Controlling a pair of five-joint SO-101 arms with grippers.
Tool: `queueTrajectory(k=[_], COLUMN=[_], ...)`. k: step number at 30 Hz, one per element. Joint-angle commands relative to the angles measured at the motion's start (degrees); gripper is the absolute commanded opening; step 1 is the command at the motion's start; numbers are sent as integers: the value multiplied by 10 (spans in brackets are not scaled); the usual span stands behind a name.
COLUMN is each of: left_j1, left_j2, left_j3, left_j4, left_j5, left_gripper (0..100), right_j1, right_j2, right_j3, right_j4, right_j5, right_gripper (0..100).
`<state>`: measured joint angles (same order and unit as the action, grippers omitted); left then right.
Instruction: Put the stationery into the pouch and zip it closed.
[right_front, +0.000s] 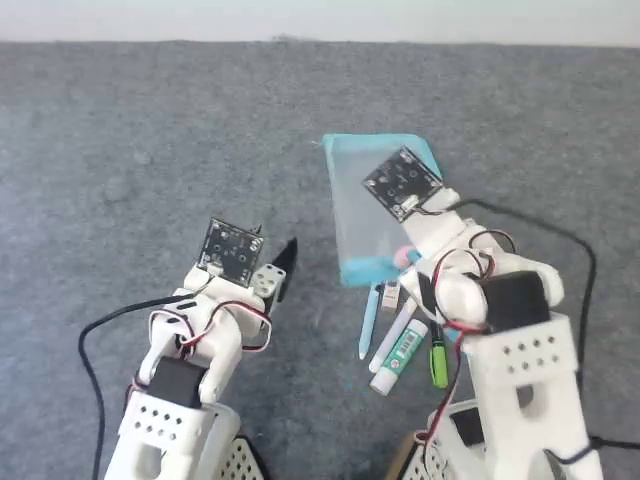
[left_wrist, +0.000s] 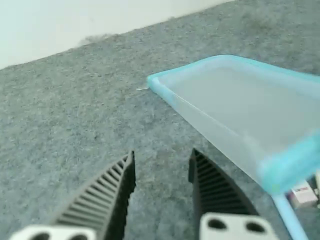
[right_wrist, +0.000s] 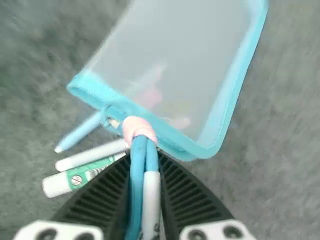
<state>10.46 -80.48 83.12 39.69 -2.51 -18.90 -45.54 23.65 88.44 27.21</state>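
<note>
A translucent pouch (right_front: 375, 205) with light-blue trim lies with its near end lifted off the grey carpet, also in the left wrist view (left_wrist: 240, 110) and the right wrist view (right_wrist: 175, 60). My right gripper (right_front: 408, 258) (right_wrist: 142, 155) is shut on a blue cord zipper pull with a pink bead (right_wrist: 137, 131), at the pouch's near edge. Beside that edge lie a light-blue pen (right_front: 369, 320), a white marker (right_front: 395, 330), a green-labelled tube (right_front: 400, 360) and a green highlighter (right_front: 438, 362). My left gripper (right_front: 280, 268) (left_wrist: 162, 175) stands open over bare carpet, left of the pouch.
Grey carpet (right_front: 150, 150) covers the whole table up to a pale wall at the back. Black cables (right_front: 560, 235) trail beside both arm bases. A small white item (left_wrist: 300, 195) lies by the pouch's corner.
</note>
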Motion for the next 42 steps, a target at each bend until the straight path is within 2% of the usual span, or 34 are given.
queueTrajectory(k=[1,6,10,15,21,30,34,42], left_j1=[41,62,62,57,34,49,82,81], left_j2=[-14,-14,-14,-15,-15,-14,-15,-15], left_j3=[-18,-43,-58,-73,-147,-140,-149,-182], left_j4=[-16,9,21,30,108,115,140,193], left_j5=[-4,-4,-4,-4,-4,-7,-8,-8], left_gripper=[188,227,249,247,249,250,250,276], right_j1=[-49,-107,-128,-125,-125,-124,-123,-123], right_j2=[56,120,127,129,130,130,131,131], right_j3=[-193,-294,-302,-267,-255,-256,-256,-256], right_j4=[93,138,141,137,131,125,118,117], right_j5=[-31,-40,-41,-48,-47,-48,-48,-47], right_gripper=[6,6,6,6,6,6,6,6])
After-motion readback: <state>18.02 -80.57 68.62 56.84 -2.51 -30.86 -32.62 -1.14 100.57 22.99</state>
